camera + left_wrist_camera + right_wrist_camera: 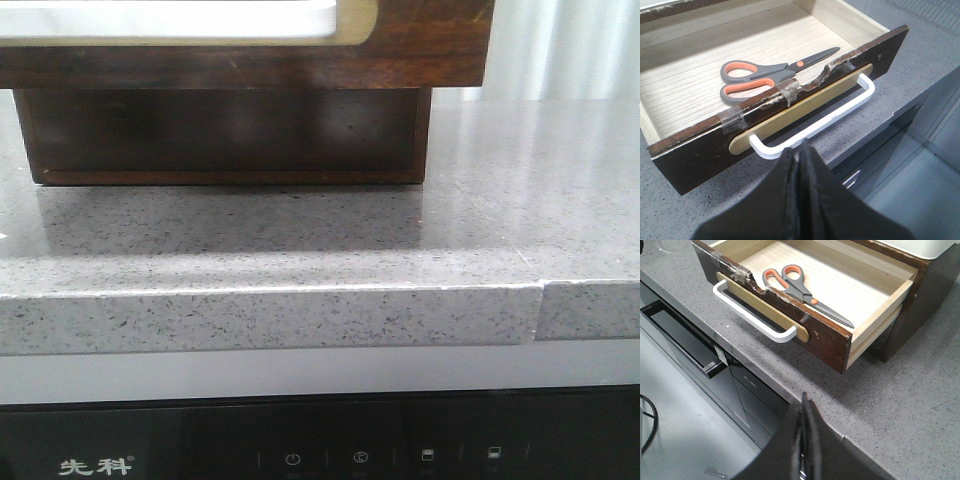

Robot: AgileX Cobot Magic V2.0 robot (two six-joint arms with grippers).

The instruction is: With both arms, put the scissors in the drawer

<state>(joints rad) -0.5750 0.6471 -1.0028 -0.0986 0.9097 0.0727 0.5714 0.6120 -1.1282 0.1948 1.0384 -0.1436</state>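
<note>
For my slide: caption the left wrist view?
Scissors lie in the open drawer; shut left pincer near its white handle.

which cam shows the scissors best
The left wrist view: the scissors lie whole and unblocked on the floor of the open drawer. The right wrist view also shows them, smaller. The front view shows no scissors.

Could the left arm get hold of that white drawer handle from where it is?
Probably yes. The left tool sits right in front of the white handle, nothing between them, but its fingers are pressed together and would need to open first.
</note>
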